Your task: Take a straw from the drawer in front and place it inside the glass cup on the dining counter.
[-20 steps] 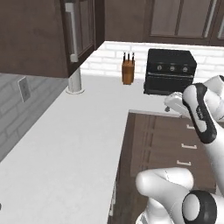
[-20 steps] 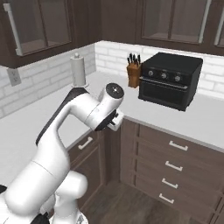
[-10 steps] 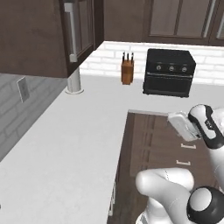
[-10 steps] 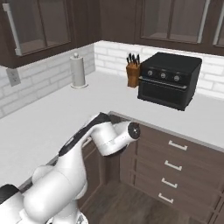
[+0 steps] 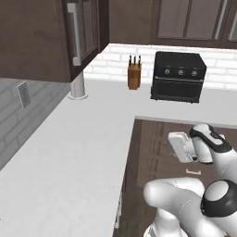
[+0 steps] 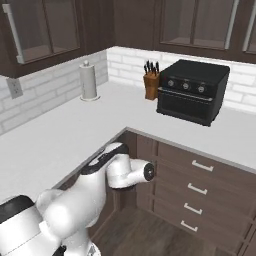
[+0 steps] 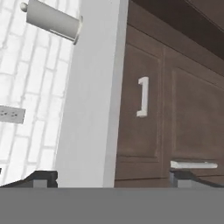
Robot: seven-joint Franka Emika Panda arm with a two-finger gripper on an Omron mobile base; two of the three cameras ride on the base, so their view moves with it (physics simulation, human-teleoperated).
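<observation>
My gripper is open wide, its two dark fingertips far apart with nothing between them. It hangs low, below the white worktop's edge, and faces a dark brown drawer front with a short silver bar handle. The drawer is shut, and some way off from the fingertips. A second silver handle sits on the neighbouring panel. My white hand hangs in the nook under the counter corner. The straw, the glass cup and the dining counter are out of view.
A black toaster oven and a knife block stand at the back of the L-shaped worktop. A paper towel roll is on the left. A stack of handled drawers fills the right side. Wall cabinets hang overhead.
The arm has swung down from above the worktop to a low place in front of the cabinet fronts. The gripper has stayed open.
</observation>
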